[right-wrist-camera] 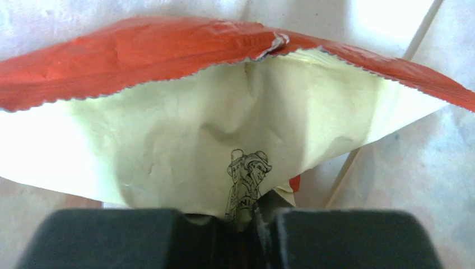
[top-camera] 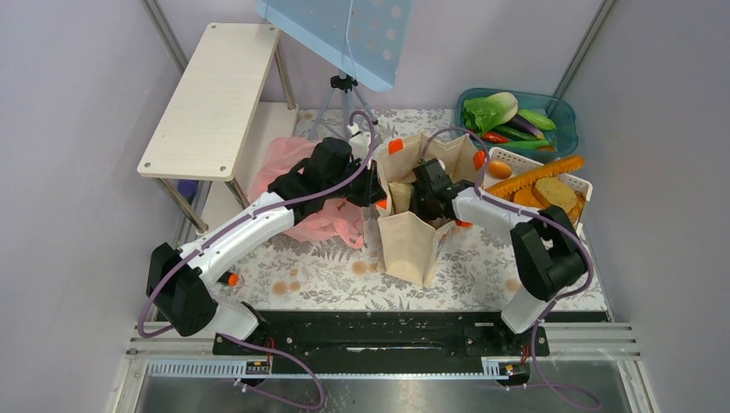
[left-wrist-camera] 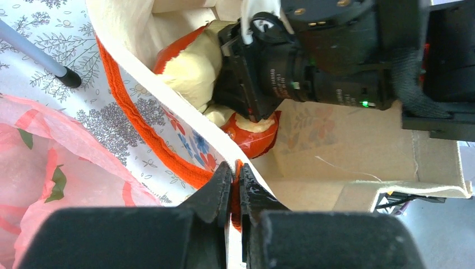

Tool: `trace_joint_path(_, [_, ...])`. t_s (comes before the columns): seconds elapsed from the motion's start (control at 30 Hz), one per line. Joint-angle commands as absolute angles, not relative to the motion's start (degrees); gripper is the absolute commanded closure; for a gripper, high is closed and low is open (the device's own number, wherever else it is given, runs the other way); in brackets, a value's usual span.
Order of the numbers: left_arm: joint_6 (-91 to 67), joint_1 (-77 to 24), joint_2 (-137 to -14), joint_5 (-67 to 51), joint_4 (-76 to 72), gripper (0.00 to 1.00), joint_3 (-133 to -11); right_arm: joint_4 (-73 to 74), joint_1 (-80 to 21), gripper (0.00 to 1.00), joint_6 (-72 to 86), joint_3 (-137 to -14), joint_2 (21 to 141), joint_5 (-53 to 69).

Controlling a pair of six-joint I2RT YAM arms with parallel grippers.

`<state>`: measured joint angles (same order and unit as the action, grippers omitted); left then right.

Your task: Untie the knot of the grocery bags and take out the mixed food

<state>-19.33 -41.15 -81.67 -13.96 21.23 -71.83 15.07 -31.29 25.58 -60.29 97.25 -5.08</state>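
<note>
A: The left tool [left-wrist-camera: 235, 188] is closed on the rim of the beige tote [top-camera: 411, 245], right at its orange edge, and holds the mouth open. The right tool [right-wrist-camera: 252, 216] is deep inside the tote, pinched narrow on the cream middle of a red and cream snack packet [right-wrist-camera: 213, 134].

B: Then what can go wrong?

A: I think the grip on the packet is thin, only a fold of the cream middle. If the arm lifts fast, the packet may slip out or tear. Also the packet may catch on the tote wall and drag the tote, because the left tool holds only one side.

B: And the pink bag [top-camera: 297, 185]?

A: It lies on the surface [top-camera: 327, 271] left of the tote, partly under the left arm. I cannot tell if its knot is open. The food [top-camera: 508, 120] sits in the blue tub and the white basket at the far right.

B: Which view helps most?

A: Only the right wrist view shows the pinch on the packet. The top view shows the whole layout, but the tote hides part of the packet there. The left wrist view shows the rim grip and the right arm reaching in.
</note>
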Motion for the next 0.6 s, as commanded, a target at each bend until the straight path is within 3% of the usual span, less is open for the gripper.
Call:
trace_joint_path(0.0, [-17.96, -41.58, -78.67, -12.54, 22.21, 1.0, -73.06, 15.45, -31.9, 1.0, 28.01, -56.07, 91.0, -3.27])
trace_joint_path(0.23, [-16.51, -41.58, -77.34, -9.69, 23.08, 0.99, -73.4, 11.05, -31.9, 1.0, 27.69, -56.13, 68.73, -5.68])
trace_joint_path(0.3, [-15.56, -41.64, -76.84, -9.25, 23.44, 0.79, -73.76, 8.72, -31.87, 1.0, 27.07, -56.24, 63.51, -6.79])
trace_joint_path(0.37, [-14.46, -41.61, -75.63, -8.93, 23.43, 0.47, -73.83, 7.57, -31.9, 1.0, 26.63, -56.92, 59.36, -8.1])
trace_joint_path(0.43, [-13.03, -41.62, -73.84, -9.03, 22.77, 0.24, -73.46, 7.42, -31.9, 1.0, 25.71, -58.13, 56.62, -8.26])
trace_joint_path(0.5, [-10.92, -41.63, -71.23, -8.98, 21.4, 0.1, -72.67, 7.11, -31.89, 1.0, 25.26, -58.78, 54.27, -7.7])
trace_joint_path(0.57, [-9.19, -41.58, -67.81, -8.81, 20.37, 0.04, -71.85, 6.25, -31.9, 1.0, 25.29, -58.96, 51.97, -6.34])
